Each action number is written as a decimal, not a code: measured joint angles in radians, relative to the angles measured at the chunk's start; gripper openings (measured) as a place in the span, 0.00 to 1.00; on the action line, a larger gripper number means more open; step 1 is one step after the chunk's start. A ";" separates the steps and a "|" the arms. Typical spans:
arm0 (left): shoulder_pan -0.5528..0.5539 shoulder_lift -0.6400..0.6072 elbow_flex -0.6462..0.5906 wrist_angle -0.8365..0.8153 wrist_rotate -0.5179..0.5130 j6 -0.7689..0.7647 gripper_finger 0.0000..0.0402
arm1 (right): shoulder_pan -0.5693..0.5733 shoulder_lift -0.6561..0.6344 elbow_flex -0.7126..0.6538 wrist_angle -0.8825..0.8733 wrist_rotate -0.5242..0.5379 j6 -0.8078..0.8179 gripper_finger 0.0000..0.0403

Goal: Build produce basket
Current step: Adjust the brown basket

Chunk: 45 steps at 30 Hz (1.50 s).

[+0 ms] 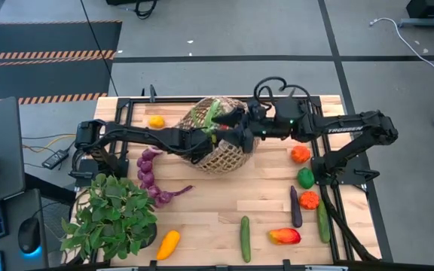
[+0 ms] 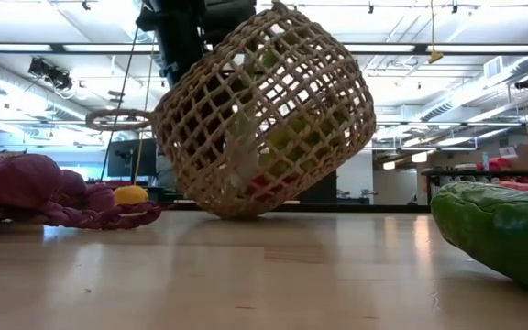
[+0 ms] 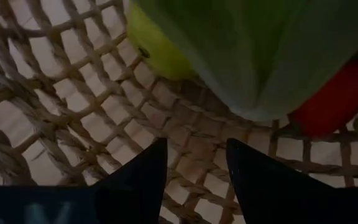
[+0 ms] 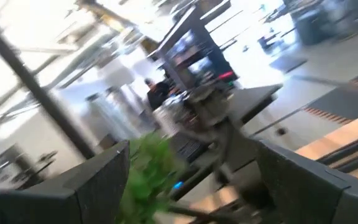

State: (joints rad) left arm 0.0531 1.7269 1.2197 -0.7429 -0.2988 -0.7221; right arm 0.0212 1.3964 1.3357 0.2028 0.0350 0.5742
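The tan woven basket (image 1: 221,150) stands tilted at the table's far middle. In the low view only the lower edge (image 2: 236,209) of the basket (image 2: 273,119) is on the table. Inside it lie a green apple (image 3: 157,46), a big green vegetable (image 3: 260,56) and something red (image 3: 344,93). My left gripper (image 3: 194,146) reaches down into the basket from the left (image 1: 211,139), part-closed. My right gripper (image 4: 191,149) hangs high above the basket, pointing level, open and empty. My left gripper's fingertips (image 3: 157,155) are at the basket's weave (image 3: 194,134), pointing steeply down into it. I cannot tell whether they touch the weave or have it between them.
Loose produce lies around: a purple string (image 1: 151,175) and a yellow fruit (image 1: 157,121) at the left, peppers (image 1: 301,154) and a cucumber (image 1: 322,223) at the right, a cucumber (image 1: 245,239) and a yellow squash (image 1: 168,245) near the front. A leafy plant (image 1: 111,217) stands front left.
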 joint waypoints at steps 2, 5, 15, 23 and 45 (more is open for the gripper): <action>-0.001 0.000 0.012 -0.003 0.003 0.005 0.43 | -0.014 0.000 0.000 0.002 0.029 -0.002 0.87; 0.000 0.000 0.047 -0.009 0.011 0.036 0.43 | -0.031 0.000 0.000 0.032 0.051 0.034 0.87; 0.003 0.000 0.102 -0.018 0.021 0.070 0.43 | -0.098 -0.001 0.000 0.133 -0.063 0.435 0.87; 0.022 0.002 0.102 -0.042 0.019 0.078 0.43 | -0.111 0.000 0.000 0.274 -0.118 0.513 0.87; 0.043 0.001 0.103 -0.080 0.067 0.110 0.43 | -0.169 -0.001 0.001 0.174 -0.394 0.657 0.86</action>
State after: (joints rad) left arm 0.0959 1.7275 1.3224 -0.8230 -0.2322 -0.6120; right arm -0.1474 1.3956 1.3365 0.3770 -0.3592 1.2308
